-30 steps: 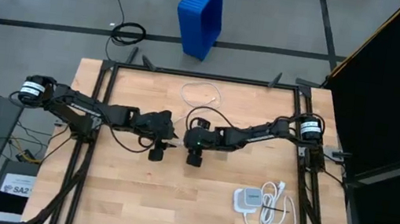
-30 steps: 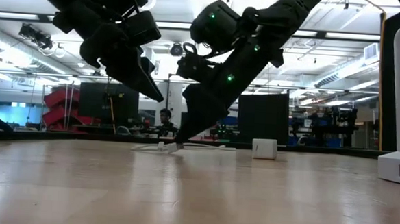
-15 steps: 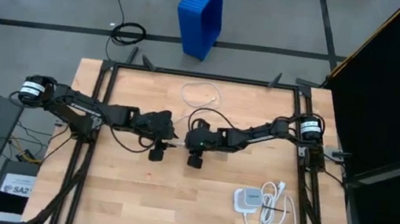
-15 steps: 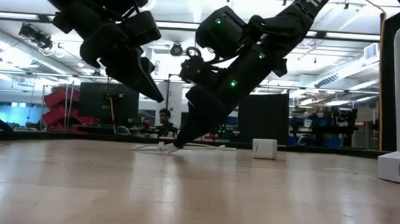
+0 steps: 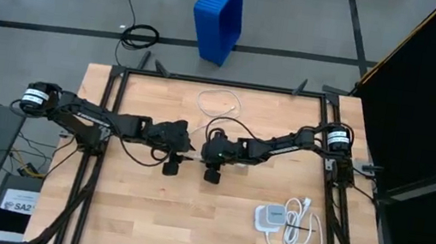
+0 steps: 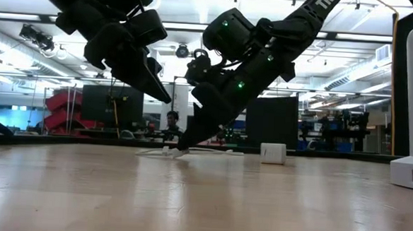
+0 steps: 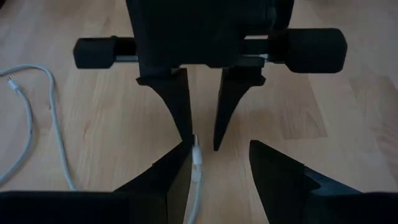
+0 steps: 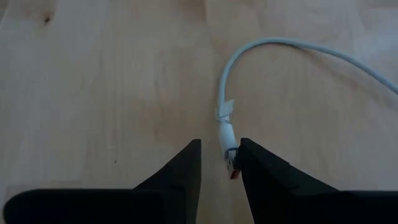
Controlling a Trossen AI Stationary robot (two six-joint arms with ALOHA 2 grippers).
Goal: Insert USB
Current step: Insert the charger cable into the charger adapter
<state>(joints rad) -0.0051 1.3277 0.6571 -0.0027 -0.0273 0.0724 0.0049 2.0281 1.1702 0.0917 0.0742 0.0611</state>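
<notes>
Robotics lab, framed workbench (image 5: 126, 212), equipment racks (image 6: 65, 108)

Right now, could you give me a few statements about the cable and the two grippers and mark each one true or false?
1. The right gripper has a plug end of the USB cable between its fingers. True.
2. The flat white socket block lies at the table's far edge beside the blue bin. False: it sits near the front right of the table, with its thick cord beside it.
3. The left gripper faces the right gripper at the table's middle. True.
4. The left gripper hangs over the socket block. False: it is at mid-table, well away from it.
5. The left gripper's fingers stand apart. True.
</notes>
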